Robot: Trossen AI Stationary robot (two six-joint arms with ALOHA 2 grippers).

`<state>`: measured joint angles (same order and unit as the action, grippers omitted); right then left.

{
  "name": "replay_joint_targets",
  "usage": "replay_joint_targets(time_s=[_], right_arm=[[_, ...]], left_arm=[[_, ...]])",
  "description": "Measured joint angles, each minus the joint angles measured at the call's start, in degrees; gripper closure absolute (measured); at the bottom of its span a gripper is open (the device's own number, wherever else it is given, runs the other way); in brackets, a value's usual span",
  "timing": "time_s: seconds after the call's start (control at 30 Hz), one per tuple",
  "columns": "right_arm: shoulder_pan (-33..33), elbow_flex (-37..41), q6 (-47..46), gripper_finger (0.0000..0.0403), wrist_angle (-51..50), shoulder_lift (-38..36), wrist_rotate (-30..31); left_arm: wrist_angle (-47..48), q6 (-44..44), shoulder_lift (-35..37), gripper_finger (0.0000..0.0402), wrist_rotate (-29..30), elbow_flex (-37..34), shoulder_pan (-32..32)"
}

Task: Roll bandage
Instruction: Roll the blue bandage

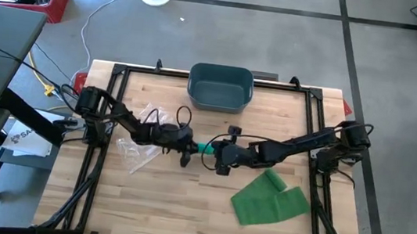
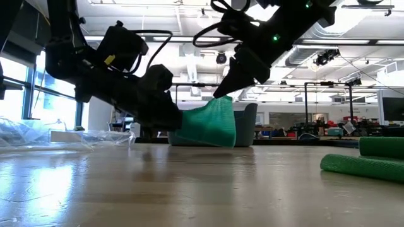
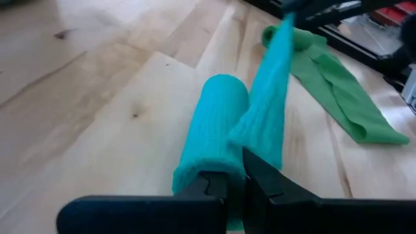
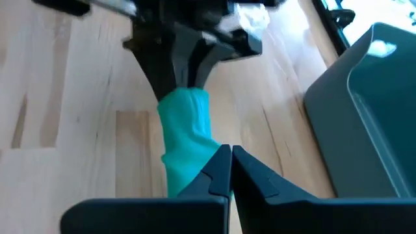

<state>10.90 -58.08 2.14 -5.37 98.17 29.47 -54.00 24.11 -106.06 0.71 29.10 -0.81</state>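
Left gripper [image 1: 187,148] clamped on teal bandage [image 1: 203,147] roll end; right gripper [image 1: 220,154] pinched on loose tail, mid-tabletop, before rear-edge bin [image 1: 220,87]. Risk judged: tail slipped or roll unwound if tension lost. Green bandage [image 1: 268,198] untouched near right edge.

both arms meet mid-table [image 1: 183,201], blocking passage there; the front is mostly bare, bar the green bandage [image 1: 268,199]; bin [image 1: 221,86] behind, plastic wrap [image 1: 138,150] probably left.
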Motion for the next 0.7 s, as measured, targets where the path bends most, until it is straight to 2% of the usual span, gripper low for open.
replay_joint_targets(time_s=[0.13, 0.33, 0.5, 0.7], right_arm=[[1.6, 0.0, 0.5, 0.0403, 0.0, -0.1, 1.7], [6.6, 0.0, 6.2, 0.0403, 0.0, -0.4, -1.0], [9.7, 0.0, 8.8, 0.0403, -0.1, -0.4, -0.4], [10.9, 0.0, 9.0, 0.0403, -2.6, -0.4, 0.9]], left_arm=[[-0.2, -0.2, 0.1, 0.0394, 1.6, 0.0, 0.8], [-3.1, -0.2, 0.2, 0.0394, 3.2, 0.0, 1.5], [-4.6, 1.2, 1.8, 0.0394, 2.8, 0.0, 1.8], [-13.6, 4.0, 4.3, 0.0394, 2.0, 0.1, 2.1]])
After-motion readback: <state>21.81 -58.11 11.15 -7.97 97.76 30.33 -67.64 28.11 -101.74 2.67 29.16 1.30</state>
